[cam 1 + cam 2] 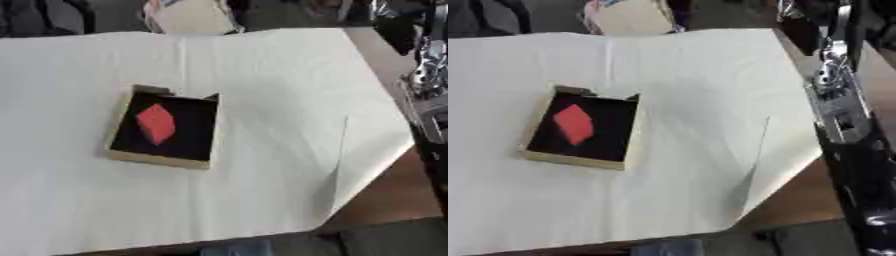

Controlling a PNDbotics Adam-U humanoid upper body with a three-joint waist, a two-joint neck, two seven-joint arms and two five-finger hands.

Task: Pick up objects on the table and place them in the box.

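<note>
- Box [166, 160]: shallow, tan walls, dark floor, left of centre on the white sheet [262, 100]; its far wall looks notched or torn, I can't tell which
- Red block [156, 123]: lies inside the box toward its left side, tilted; its exact shape is too soft for me to read
- Right arm [837, 115]: black and silver, runs down the right edge of my view, cut off top and bottom; hand not visible, so I cannot tell its fingers' state
- Left hand: nowhere in my views
- Sheet: one crease right of the box; its near right corner is folded back, baring brown table [394, 195]; broad bare paper all round the box
</note>
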